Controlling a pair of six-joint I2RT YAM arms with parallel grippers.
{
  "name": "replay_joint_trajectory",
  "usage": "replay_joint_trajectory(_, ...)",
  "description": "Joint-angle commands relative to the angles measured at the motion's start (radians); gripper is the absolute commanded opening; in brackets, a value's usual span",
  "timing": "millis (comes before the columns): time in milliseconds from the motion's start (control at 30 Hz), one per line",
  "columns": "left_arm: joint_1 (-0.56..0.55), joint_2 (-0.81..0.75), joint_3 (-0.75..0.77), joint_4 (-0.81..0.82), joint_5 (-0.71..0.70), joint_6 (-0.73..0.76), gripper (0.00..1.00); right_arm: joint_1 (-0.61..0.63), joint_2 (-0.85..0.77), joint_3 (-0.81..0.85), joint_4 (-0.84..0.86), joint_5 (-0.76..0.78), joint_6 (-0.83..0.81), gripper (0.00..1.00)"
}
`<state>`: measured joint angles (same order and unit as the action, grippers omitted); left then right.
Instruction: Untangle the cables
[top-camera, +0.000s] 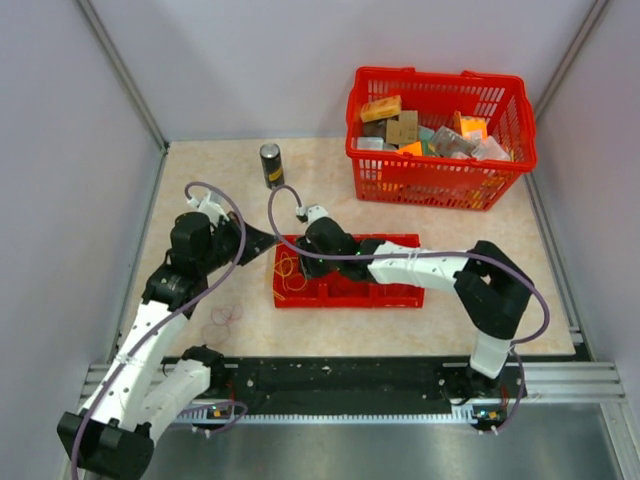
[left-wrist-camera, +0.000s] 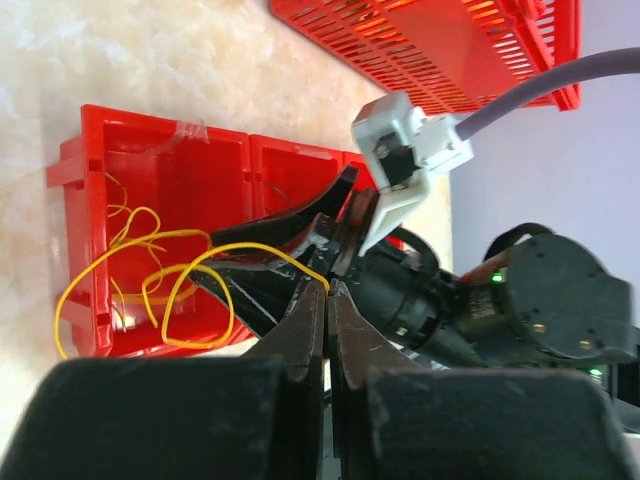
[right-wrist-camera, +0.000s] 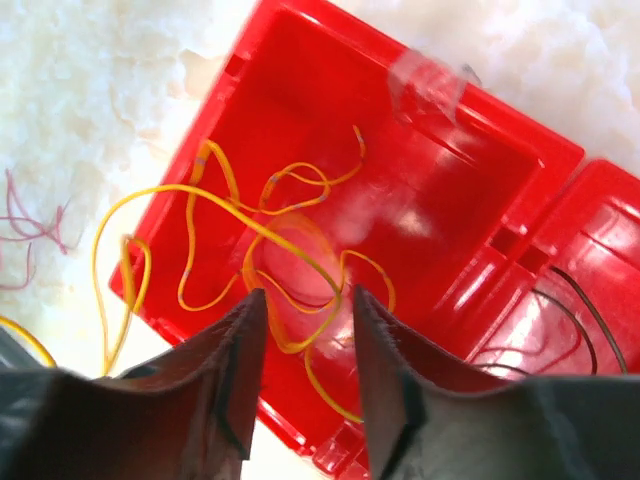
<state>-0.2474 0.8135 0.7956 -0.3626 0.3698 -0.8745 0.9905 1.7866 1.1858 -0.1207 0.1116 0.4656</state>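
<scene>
A tangle of yellow-orange cable (top-camera: 289, 270) lies in the left compartment of a red tray (top-camera: 400, 296). My left gripper (top-camera: 270, 241) is at the tray's far left corner. In the left wrist view it (left-wrist-camera: 328, 285) is shut on a strand of the yellow cable (left-wrist-camera: 180, 236), which loops back over the tray (left-wrist-camera: 200, 170). My right gripper (top-camera: 302, 262) hovers over that compartment. In the right wrist view it (right-wrist-camera: 308, 295) is open and empty above the yellow loops (right-wrist-camera: 190, 187) in the tray (right-wrist-camera: 420, 170). A thin red cable (top-camera: 224, 315) lies on the table left of the tray. No pale cable shows.
A red basket (top-camera: 440, 135) full of packets stands at the back right. A dark can (top-camera: 271, 165) stands behind the tray. A thin dark wire (right-wrist-camera: 575, 310) lies in the tray's neighbouring compartment. Grey walls close in the left and right sides.
</scene>
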Motion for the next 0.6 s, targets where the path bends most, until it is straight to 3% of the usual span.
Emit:
replay_joint_trajectory(0,-0.044,0.012,-0.006,0.065,-0.095,0.045,0.00,-0.009,-0.081,0.031,0.021,-0.035,0.004,0.51)
replay_joint_trajectory(67,-0.059,0.036,-0.003,0.065,-0.109,0.052,0.00,-0.007,-0.146,0.000,0.013,-0.056,0.004,0.62)
replay_joint_trajectory(133,-0.079,0.061,-0.001,0.077,-0.124,0.057,0.00,-0.009,-0.209,-0.015,-0.020,-0.058,-0.004,0.65)
replay_joint_trajectory(333,-0.133,0.157,0.004,0.131,-0.147,0.051,0.00,-0.009,-0.412,-0.025,-0.149,-0.053,-0.018,0.66)
replay_joint_trajectory(567,-0.211,0.337,0.013,0.206,-0.187,0.040,0.00,-0.009,-0.765,-0.167,-0.293,0.048,-0.050,0.68)
